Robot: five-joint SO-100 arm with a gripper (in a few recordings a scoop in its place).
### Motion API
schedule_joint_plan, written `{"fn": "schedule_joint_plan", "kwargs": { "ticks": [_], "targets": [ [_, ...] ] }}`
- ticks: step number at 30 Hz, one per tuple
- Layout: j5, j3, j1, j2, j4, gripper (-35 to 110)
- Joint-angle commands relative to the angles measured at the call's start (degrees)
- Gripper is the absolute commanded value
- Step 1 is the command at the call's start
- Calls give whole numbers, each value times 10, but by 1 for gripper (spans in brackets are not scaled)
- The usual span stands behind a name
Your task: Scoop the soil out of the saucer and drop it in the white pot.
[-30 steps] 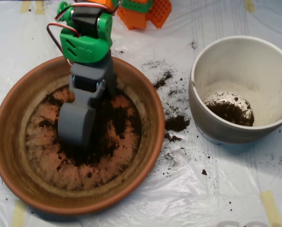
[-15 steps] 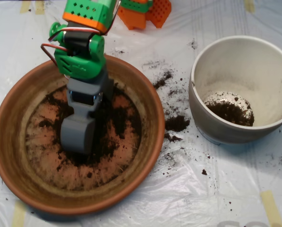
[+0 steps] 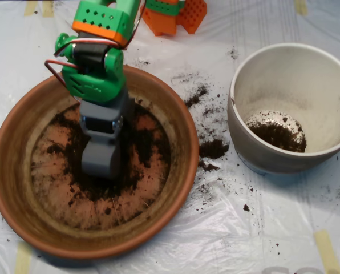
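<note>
In the overhead view the pincer (image 3: 101, 160), a grey clamshell, hangs over the middle of the saucer (image 3: 10, 171), its tip down among the soil (image 3: 141, 145) that lies in a dark patch across the dish floor, thickest around and to the right of the grey shell. The two halves are still well apart but closing, though whether any soil is caught inside is hidden by the shell itself. The green and orange arm (image 3: 96, 74) reaches down from the top edge over the saucer's far rim. The pot (image 3: 290, 154) stands to the right, well apart from the saucer, with a small dark heap of soil on its floor. Between the two, spilled crumbs and one larger clump (image 3: 214, 149) lie on the plastic sheet (image 3: 227, 240) that covers the counter. The step in hand reads as the gathering one: the scoop is in the dish, not yet over the pot. The next move would call for lifting clear of the saucer's sloping rim with the halves kept together, swinging right across the spill, and letting go only once the scoop is well inside the pot's thick rim, so that no more soil joins the crumbs on the sheet.
</note>
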State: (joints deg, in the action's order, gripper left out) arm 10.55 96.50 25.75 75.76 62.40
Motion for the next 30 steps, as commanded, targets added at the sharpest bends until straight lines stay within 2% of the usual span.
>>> {"fn": "schedule_joint_plan", "kwargs": {
  "ticks": [1, 3, 7, 10, 17, 22, 30],
  "targets": [
    [-1, -25, 14, 12, 4, 13],
    [-4, -25, 16, 13, 1, 4],
    [0, -31, 14, 20, -1, 0],
    [28, -64, 0, 9, 25, -1],
    [9, -129, -2, 40, 36, -1],
    [-3, -234, -10, 41, 109, -1],
    [12, -304, -47, 92, 177, -1]
  ]
}}
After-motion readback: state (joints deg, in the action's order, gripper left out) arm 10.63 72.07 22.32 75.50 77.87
